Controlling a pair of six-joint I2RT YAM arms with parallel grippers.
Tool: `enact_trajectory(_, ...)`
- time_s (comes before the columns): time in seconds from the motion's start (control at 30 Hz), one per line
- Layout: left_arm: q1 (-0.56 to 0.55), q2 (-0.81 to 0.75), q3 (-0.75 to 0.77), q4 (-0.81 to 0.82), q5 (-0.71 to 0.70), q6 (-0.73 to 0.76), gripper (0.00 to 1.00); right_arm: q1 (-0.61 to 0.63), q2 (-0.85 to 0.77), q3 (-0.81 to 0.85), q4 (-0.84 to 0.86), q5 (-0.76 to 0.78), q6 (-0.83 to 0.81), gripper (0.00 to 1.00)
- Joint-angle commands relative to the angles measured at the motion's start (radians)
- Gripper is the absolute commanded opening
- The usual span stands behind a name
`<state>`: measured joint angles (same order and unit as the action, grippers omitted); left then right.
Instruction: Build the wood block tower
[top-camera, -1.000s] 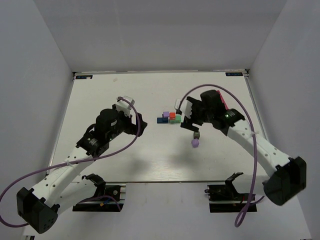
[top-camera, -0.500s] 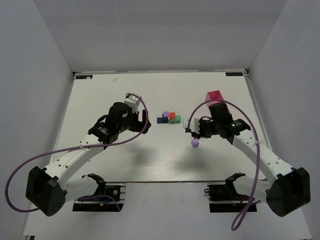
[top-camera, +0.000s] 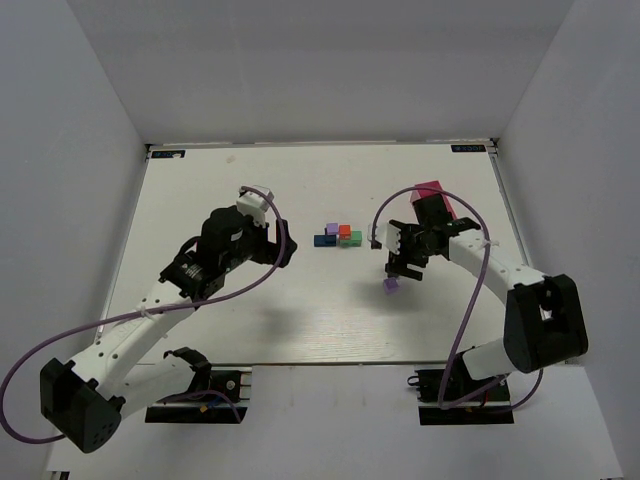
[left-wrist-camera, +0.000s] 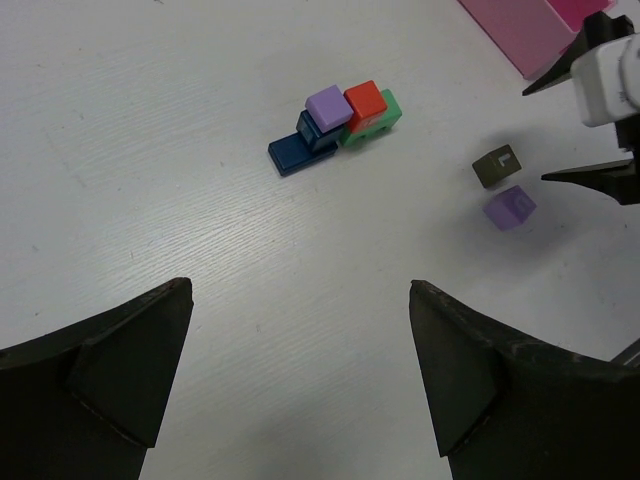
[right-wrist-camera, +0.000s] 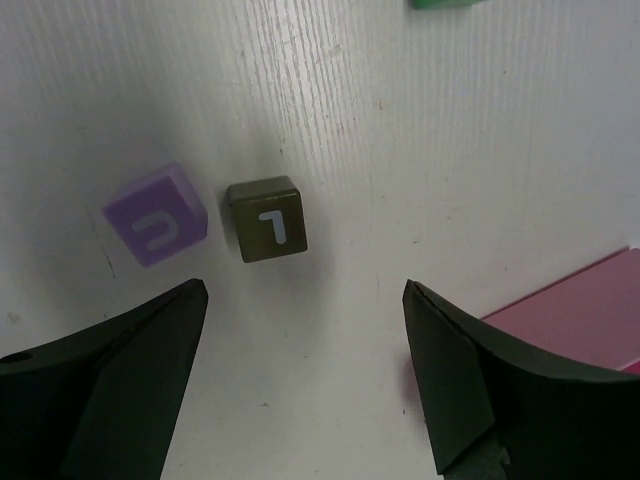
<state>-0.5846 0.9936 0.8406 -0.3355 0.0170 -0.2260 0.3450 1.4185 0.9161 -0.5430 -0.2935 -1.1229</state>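
Two loose blocks lie just ahead of my right gripper (right-wrist-camera: 305, 290), jaws wide and empty: dark block (right-wrist-camera: 266, 219) nearly centred, lilac block (right-wrist-camera: 156, 215) just beside it, off-centre; left gripper (left-wrist-camera: 300, 290), likewise spread, well apart.

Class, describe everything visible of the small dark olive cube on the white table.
The small dark olive wooden cube looks painted, with a white L-shaped mark on top. It lies flat on the white table, near a lilac cube but apart, ahead of the open jaws of the right gripper. Only the table touches it.
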Motion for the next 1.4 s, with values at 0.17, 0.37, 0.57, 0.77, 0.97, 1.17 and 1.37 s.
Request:
enact_trajectory(0.17, -0.004, -0.035, -0.02, 0.018, 0.058, 0.007, 1.0, -0.046, 0.105, 0.07, 0.008, -0.062, -0.098, 0.87)
enact_trajectory(0.37, -0.004, -0.035, -0.02, 0.018, 0.058, 0.007, 1.0, -0.072, 0.151, 0.11, -0.034, -0.144, -0.158, 0.84)
enact_trajectory(0.57, -0.004, -0.035, -0.02, 0.018, 0.058, 0.007, 1.0, -0.089, 0.212, 0.141, -0.057, -0.16, -0.196, 0.81)
enact_trajectory(0.77, -0.004, -0.035, -0.02, 0.018, 0.067, 0.007, 1.0, -0.089, 0.22, 0.141, -0.077, -0.174, -0.225, 0.81)
enact_trajectory(0.97, -0.004, -0.035, -0.02, 0.018, 0.077, 0.007, 1.0, -0.089, 0.217, 0.145, -0.12, -0.191, -0.236, 0.81)
enact_trajectory(1.17, -0.004, -0.035, -0.02, 0.027, 0.077, 0.007, 1.0, -0.086, 0.22, 0.121, -0.104, -0.196, -0.219, 0.8)
enact_trajectory(1.37, -0.004, -0.035, -0.02, 0.027, 0.077, 0.007, 1.0, -0.081, 0.232, 0.118, -0.078, -0.202, -0.195, 0.79)
